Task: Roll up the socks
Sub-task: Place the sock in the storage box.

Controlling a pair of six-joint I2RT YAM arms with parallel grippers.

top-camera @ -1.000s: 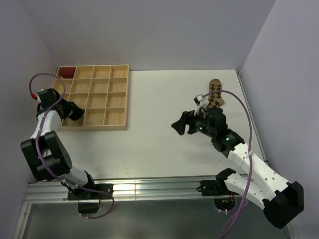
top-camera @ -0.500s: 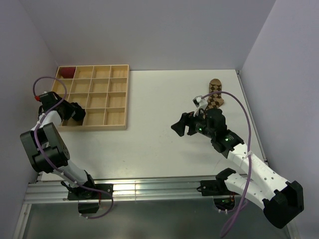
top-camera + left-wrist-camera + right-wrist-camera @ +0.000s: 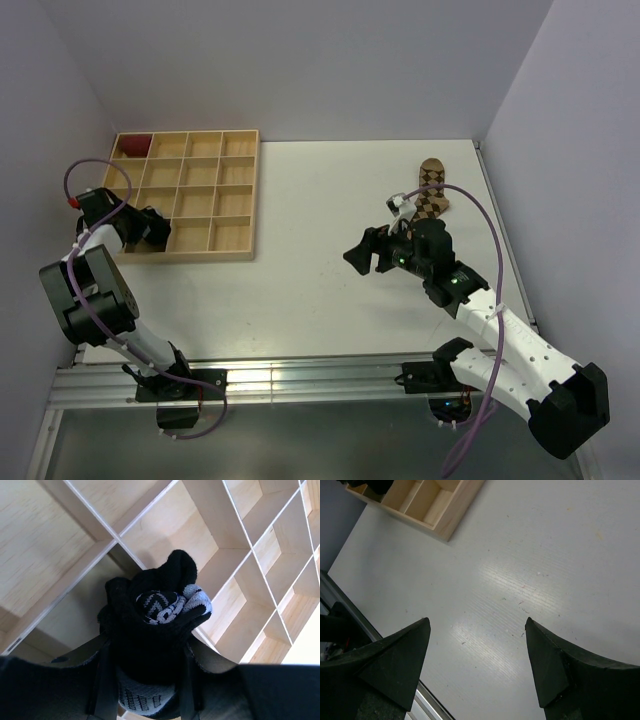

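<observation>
A rolled black sock (image 3: 150, 625) with grey-white patches sits between the fingers of my left gripper (image 3: 146, 672), which is shut on it. It hangs just above the near-left compartments of the wooden tray (image 3: 235, 525). In the top view that gripper (image 3: 154, 228) is at the tray's (image 3: 205, 256) near-left corner. The tan argyle sock (image 3: 432, 192) lies flat on the table at the far right. My right gripper (image 3: 365, 250) hovers to the near left of it, apart from it. It is open (image 3: 476, 624) with only bare table below.
A small dark red bundle (image 3: 134, 146) fills the tray's far-left corner compartment. The tray's near corner shows in the right wrist view (image 3: 435, 510). Grey walls close the table on the left, back and right. A metal rail (image 3: 300, 378) runs along the near edge.
My left arm has folded in and shifted slightly, keeping the black sock over the tray's near-left corner. The right arm has not moved.
</observation>
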